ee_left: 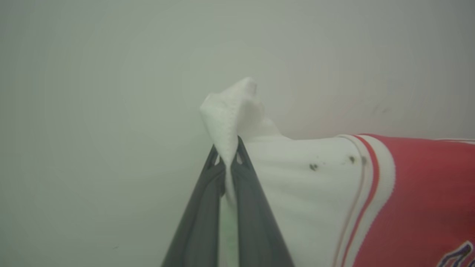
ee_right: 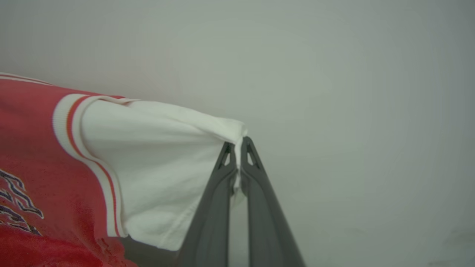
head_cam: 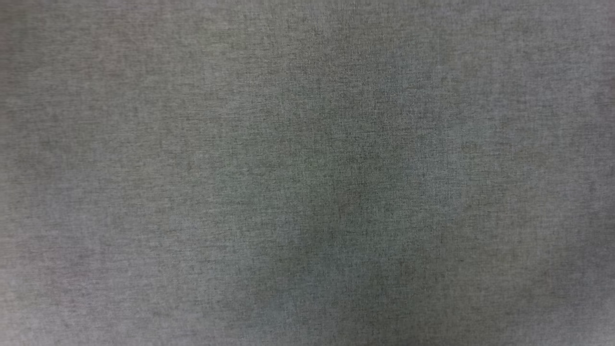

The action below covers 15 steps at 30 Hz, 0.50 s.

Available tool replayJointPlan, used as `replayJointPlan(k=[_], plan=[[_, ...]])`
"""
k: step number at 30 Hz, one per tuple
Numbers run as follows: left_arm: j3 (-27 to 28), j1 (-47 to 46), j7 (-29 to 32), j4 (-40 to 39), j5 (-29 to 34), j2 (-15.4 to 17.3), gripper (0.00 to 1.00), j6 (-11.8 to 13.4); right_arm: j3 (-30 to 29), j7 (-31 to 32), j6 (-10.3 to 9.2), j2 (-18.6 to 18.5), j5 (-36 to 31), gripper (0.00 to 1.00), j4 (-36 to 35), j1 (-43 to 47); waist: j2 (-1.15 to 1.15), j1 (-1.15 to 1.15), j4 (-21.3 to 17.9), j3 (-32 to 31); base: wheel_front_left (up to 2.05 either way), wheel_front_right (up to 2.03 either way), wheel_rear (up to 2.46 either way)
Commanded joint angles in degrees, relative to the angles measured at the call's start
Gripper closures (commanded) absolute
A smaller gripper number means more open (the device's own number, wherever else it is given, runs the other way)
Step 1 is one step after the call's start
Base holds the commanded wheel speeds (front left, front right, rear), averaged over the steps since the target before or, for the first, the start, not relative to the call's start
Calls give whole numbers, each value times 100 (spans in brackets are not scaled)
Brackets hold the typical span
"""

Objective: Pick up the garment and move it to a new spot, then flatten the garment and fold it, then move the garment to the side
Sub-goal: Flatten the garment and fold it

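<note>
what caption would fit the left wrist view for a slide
Sleeve grasp: the left gripper shut on the bunched tip of the white sleeve of the garment.

One sleeve [ee_left: 232, 111] of the garment [ee_left: 426, 193] is pinched in the left gripper [ee_left: 227, 157], the other sleeve [ee_right: 156, 155] in the right gripper [ee_right: 238, 150]; the rest is spread between them.

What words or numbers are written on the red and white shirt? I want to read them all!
No text here can be read whole.
Black white-outlined lettering on the red body of the red jersey shirt with white sleeves, right wrist view: cut off by the picture's edge, unreadable.
The same lettering, left wrist view: just a corner of a letter, unreadable.
Grey woven surface, head view: no writing.
</note>
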Motion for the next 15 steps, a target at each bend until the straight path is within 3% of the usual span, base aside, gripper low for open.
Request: replayJointPlan(k=[1,8,15], plan=[[70,127,-36,102,-32,13,100,-70,101,-88,-10,-61,70,100,151,-78,0,-2,-30,80,0,0,0],[486,831,-62,49,-9,-89,100,-385,546,-391,-10,-167,442,100,444,388,0,-2,31,-160,0,0,0],[1271,2682,-59,-620,88,-317,100,-525,858,-570,-11,-479,988,100,77,1927,0,-2,168,-925,0,0,0]])
